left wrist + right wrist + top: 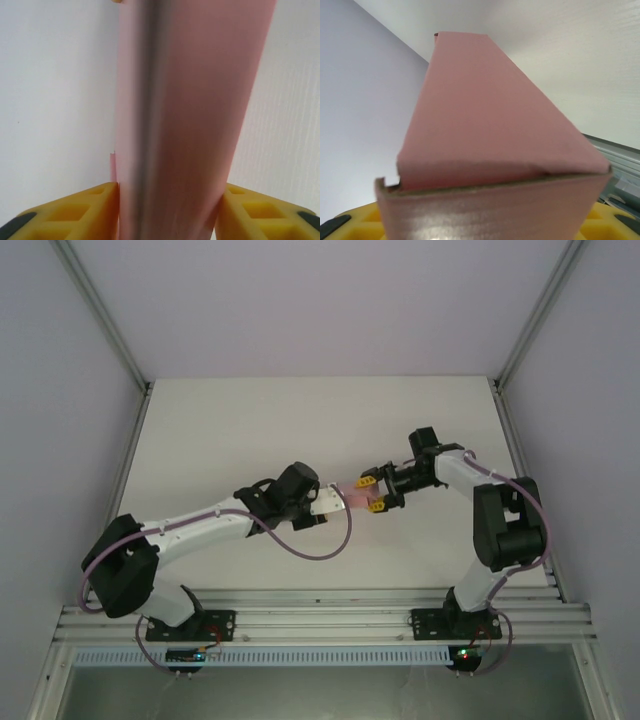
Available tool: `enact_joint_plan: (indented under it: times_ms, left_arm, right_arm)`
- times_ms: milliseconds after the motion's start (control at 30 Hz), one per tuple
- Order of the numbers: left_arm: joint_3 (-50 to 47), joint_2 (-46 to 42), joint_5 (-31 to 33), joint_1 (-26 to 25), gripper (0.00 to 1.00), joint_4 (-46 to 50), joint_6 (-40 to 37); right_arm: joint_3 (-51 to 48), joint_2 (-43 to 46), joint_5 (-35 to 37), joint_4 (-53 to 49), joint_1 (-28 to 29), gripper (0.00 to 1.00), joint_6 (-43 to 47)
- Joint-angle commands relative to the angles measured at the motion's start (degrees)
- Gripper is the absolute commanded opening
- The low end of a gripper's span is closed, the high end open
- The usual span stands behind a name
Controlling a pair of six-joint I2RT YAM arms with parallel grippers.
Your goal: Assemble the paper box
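The paper box (357, 496) hangs in the air over the middle of the table (250, 430), bridged between my two arms. It is already folded up into a long, narrow pink sleeve. On the right wrist camera I look down one flat face from its near end, where a raw card edge with a small notch at the left corner shows.

The left pincer (338, 502) is clamped on it: on the left wrist camera both yellow fingers (95, 205) lie flat against the box's two sides. The right pincer (374, 492) straddles the other end, with its fingers (615, 225) at either lower corner of the box. I cannot tell whether they press on the card or merely flank it.

I judge this a two-handed hold for squaring the sleeve or working an end. To do it well, I would keep one grip firm but light, since thin card dents easily. I would move the other arm only along the box's length, so the creases do not twist.

Nothing lies on the table below. The left arm's looping cable (322, 552) and the wrists' closeness are my main worries. The near rail (320, 615) is well clear.
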State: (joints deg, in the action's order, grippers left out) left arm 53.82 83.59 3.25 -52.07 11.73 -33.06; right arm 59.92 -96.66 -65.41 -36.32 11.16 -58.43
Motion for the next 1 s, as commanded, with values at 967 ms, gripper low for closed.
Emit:
enact_joint_plan:
  times_ms: [967]
  left_arm:
    - [25.1, 18.69, -18.57, 12.92, 0.38, 41.52, -0.51]
  right_arm:
    - [-1.33, 16.24, 39.11, 13.95, 9.52, 0.8, 60.25]
